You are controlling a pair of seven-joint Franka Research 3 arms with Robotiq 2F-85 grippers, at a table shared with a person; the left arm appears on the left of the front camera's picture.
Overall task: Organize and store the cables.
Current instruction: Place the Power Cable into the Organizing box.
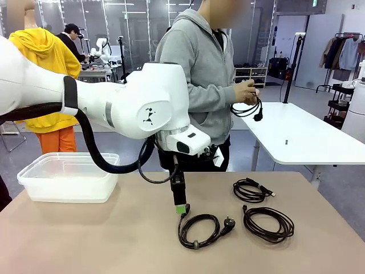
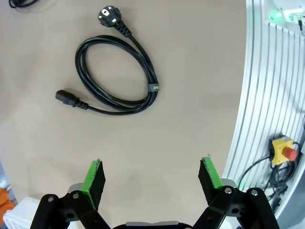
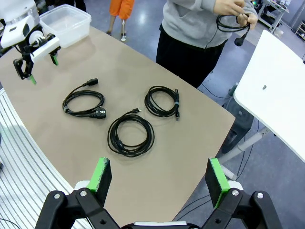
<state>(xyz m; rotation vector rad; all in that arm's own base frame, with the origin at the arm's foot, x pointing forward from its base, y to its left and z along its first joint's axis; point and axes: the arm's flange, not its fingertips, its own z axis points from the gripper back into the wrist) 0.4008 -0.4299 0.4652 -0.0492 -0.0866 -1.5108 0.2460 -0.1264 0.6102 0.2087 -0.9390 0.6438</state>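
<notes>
Three coiled black cables lie on the tan table. The power cord (image 1: 199,229) (image 2: 116,78) (image 3: 85,102), with a chunky plug, is nearest my left gripper. A plain coil (image 1: 268,224) (image 3: 131,133) lies to its right, and a smaller coil (image 1: 251,191) (image 3: 162,101) lies farther back. My left gripper (image 1: 181,209) (image 2: 151,176) (image 3: 40,57) hangs open, well above the table beside the power cord and touching nothing. Higher up, off the table's near right corner, my right gripper (image 3: 158,177) is open and empty. A person at the far side holds another cable (image 1: 249,108) (image 3: 233,21) in both hands.
A clear plastic container (image 1: 68,176) (image 3: 66,21) stands at the table's far left corner. A white table (image 1: 302,137) stands behind on the right. Ribbed white rails (image 2: 271,95) with a red stop button (image 2: 288,152) run along the robot's side.
</notes>
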